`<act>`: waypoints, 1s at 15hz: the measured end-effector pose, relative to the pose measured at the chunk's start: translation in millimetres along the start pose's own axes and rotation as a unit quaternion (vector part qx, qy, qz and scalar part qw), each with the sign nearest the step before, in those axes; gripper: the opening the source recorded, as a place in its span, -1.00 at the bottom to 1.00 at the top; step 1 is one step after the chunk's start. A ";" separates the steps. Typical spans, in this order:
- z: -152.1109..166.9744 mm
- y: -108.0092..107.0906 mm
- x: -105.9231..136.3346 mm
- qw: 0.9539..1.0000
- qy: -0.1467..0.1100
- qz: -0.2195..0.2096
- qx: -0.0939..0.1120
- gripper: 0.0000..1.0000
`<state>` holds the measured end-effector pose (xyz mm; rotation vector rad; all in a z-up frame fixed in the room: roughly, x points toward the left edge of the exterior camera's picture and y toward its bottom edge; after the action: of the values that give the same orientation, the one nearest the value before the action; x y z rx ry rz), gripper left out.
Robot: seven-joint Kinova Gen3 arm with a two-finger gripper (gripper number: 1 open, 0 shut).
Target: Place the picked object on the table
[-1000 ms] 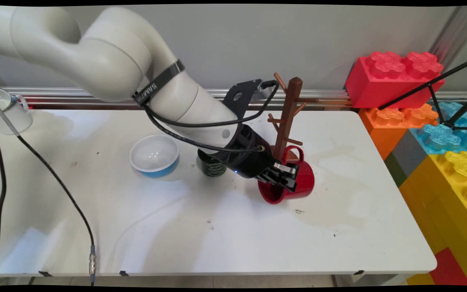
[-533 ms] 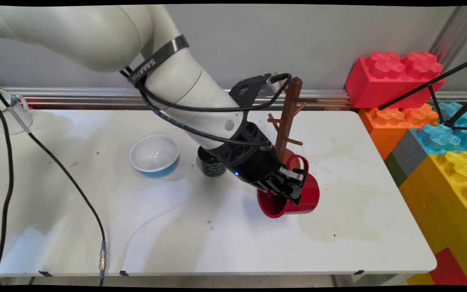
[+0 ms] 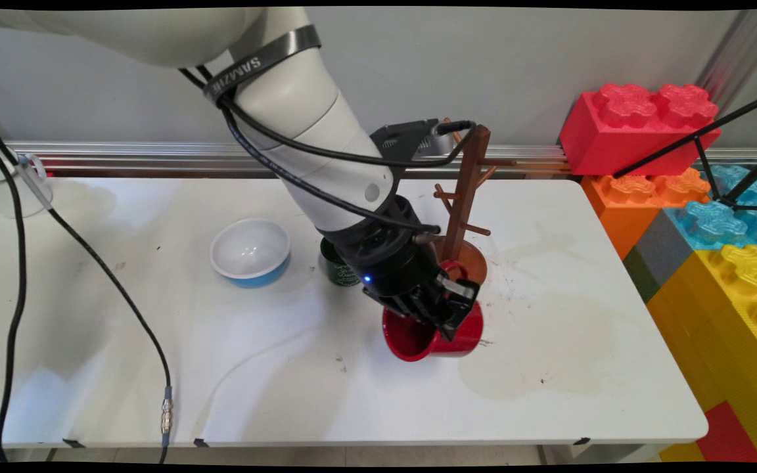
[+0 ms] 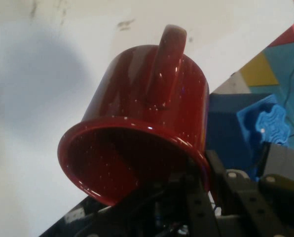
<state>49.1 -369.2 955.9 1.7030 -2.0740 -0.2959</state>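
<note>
Just right of centre in the main view, the black gripper [image 3: 452, 316] pinches the rim of a red mug [image 3: 432, 334], one finger inside and one outside the wall. The mug is tilted, its mouth turned toward the lower left of the frame; whether its lower edge touches the white table [image 3: 286, 368] cannot be told. In the hand view the mug [image 4: 137, 133] fills the middle of the picture, white-speckled, its handle [image 4: 166, 59] pointing toward the top edge, with the gripper [image 4: 201, 192] clamped on the rim at lower right.

Directly above the mug in the main view stands a brown wooden mug tree [image 3: 465, 190], upright on a round base, its pegs bare. Left of the gripper, partly hidden behind the arm, sits a dark green cup [image 3: 338, 266]. Further left is a white bowl [image 3: 250, 251] with a blue outside. Large toy bricks [image 3: 700, 197] in red, orange, blue and yellow are stacked along the right edge of the frame.
</note>
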 end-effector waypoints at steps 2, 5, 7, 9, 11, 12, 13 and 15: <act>0.8 0.8 1.2 1.000 -0.012 -0.003 0.020 -1.00; 6.2 -0.1 4.0 0.999 -0.028 0.000 0.047 -1.00; 12.1 -2.4 5.8 0.997 -0.040 0.004 0.066 -1.00; 19.6 -6.2 8.5 0.995 -0.053 0.009 0.087 -1.00; 29.1 -11.5 12.9 0.991 -0.068 0.015 0.111 -1.00; 33.4 -13.7 14.6 0.990 -0.076 0.018 0.121 -1.00; 38.7 -16.1 16.0 0.987 -0.087 0.022 0.132 -1.00; 48.5 -20.7 17.4 0.982 -0.110 0.027 0.152 -1.00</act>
<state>42.3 -395.9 907.7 1.8530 -2.4260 -0.1626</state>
